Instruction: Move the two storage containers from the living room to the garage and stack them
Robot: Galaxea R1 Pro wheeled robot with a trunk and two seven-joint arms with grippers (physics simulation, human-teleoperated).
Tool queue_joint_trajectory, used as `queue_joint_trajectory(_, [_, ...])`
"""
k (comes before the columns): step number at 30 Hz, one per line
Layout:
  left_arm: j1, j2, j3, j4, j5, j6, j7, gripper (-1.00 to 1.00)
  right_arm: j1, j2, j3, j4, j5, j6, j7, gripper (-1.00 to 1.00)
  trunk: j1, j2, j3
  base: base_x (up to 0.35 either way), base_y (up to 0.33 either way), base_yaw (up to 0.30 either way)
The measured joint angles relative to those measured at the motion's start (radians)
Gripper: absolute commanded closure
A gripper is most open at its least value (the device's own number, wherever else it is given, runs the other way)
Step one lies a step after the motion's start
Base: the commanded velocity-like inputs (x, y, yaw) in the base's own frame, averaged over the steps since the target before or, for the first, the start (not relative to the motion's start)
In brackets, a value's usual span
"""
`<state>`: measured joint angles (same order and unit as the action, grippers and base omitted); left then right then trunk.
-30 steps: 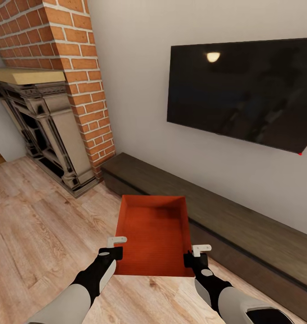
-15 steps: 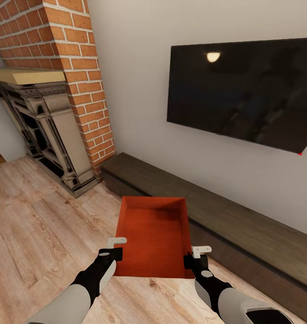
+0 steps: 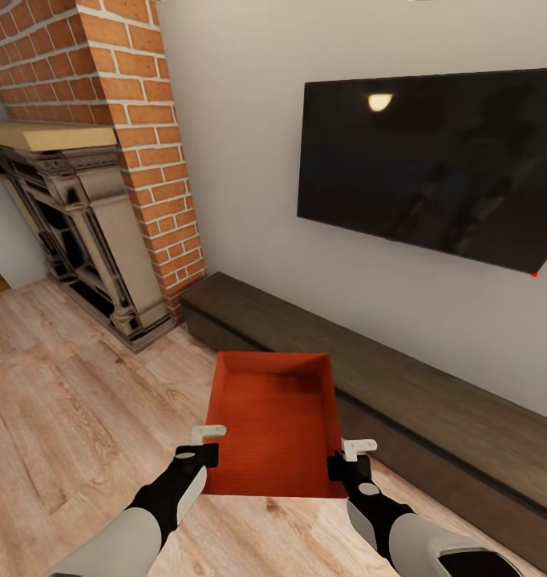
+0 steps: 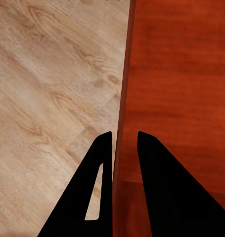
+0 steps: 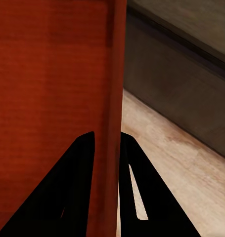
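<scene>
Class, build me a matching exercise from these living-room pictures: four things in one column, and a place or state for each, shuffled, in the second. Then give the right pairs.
Things:
1. storage container
2. TV
3. low cabinet
4. brick fireplace

Places or states:
A. mounted on the wall
B. held by the left gripper and right gripper, one on each side wall
C. along the foot of the wall
D. in the room's corner

Pairs: 1-B, 2-A, 3-C, 4-D

The thin wall of the orange-red container (image 4: 176, 84) is clamped between the left gripper (image 4: 124, 143) fingers, above wood plank flooring (image 4: 48, 89).
</scene>
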<state>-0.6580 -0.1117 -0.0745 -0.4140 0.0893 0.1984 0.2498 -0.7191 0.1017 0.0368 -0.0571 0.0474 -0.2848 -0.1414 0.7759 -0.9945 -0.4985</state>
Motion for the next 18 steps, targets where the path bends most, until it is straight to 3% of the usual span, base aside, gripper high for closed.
queue_joint_trajectory(18, [0.0, 0.0, 0.002, 0.001, 0.002, -0.009, -0.001, 1.0, -0.004, -0.001, 0.005, -0.001, 0.001, -0.002, 0.0, 1.0, 0.0, 0.0, 0.027, 0.0, 0.0, 0.0])
